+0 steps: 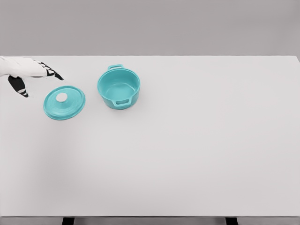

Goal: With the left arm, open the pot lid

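A teal pot point(119, 88) with two side handles stands uncovered on the white table, left of the middle. Its teal lid point(64, 102), with a white knob point(62, 97) on top, lies flat on the table to the pot's left, apart from it. My left hand point(35, 77) hovers at the far left edge, above and left of the lid, its fingers spread and holding nothing. A thumb points down and the other fingers point right toward the pot. The right arm does not show.
The white table point(197, 150) spans almost the whole view, its far edge near the top and its front edge at the bottom. Two dark legs show beneath the front edge.
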`<state>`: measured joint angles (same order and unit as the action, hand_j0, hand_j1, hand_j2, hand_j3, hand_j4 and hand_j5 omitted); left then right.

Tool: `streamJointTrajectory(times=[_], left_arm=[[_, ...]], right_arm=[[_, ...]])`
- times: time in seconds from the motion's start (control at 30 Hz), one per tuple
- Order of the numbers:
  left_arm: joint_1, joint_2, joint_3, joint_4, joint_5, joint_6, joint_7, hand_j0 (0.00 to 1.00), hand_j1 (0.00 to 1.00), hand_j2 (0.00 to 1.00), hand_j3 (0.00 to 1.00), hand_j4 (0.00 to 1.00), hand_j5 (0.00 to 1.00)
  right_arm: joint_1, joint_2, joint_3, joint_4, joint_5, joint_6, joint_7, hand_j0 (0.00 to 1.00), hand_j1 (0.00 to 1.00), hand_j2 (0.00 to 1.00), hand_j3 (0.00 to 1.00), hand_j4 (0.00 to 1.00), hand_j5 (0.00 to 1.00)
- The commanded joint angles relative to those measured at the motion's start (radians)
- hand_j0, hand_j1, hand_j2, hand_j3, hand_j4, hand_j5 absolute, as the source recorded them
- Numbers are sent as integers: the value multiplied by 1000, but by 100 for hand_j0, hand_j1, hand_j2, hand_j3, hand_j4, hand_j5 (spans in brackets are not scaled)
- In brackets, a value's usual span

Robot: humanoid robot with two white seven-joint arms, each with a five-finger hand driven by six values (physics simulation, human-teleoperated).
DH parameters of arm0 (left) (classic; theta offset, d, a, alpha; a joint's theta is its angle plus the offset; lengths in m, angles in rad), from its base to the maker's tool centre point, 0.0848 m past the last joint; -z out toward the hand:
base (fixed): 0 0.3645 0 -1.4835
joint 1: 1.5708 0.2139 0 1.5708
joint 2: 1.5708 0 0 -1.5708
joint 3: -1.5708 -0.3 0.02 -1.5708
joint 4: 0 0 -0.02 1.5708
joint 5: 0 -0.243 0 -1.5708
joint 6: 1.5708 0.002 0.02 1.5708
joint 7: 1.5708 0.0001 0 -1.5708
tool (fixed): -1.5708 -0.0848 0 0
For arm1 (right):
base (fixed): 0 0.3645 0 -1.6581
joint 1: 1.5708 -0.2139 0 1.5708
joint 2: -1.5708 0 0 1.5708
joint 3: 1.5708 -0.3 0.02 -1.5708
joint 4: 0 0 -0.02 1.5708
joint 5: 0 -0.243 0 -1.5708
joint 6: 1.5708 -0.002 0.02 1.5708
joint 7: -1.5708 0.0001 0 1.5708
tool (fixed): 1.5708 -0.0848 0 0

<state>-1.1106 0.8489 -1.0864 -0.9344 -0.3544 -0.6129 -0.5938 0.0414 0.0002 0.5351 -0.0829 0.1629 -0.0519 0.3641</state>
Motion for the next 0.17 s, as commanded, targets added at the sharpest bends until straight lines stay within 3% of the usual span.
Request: streamJointTrajectory(times=[0.0, 0.13], left_arm=[[0, -8, 46, 132, 15, 2, 0, 100, 100, 100, 100, 100, 100], [2, -11, 65, 177, 12, 2, 0, 100, 100, 100, 100, 100, 100]], right_arm=[[0, 0, 0, 0, 0, 0, 1, 100, 100, 100, 100, 100, 100], [0, 0, 0, 0, 0, 0, 1, 100, 100, 100, 100, 100, 100]])
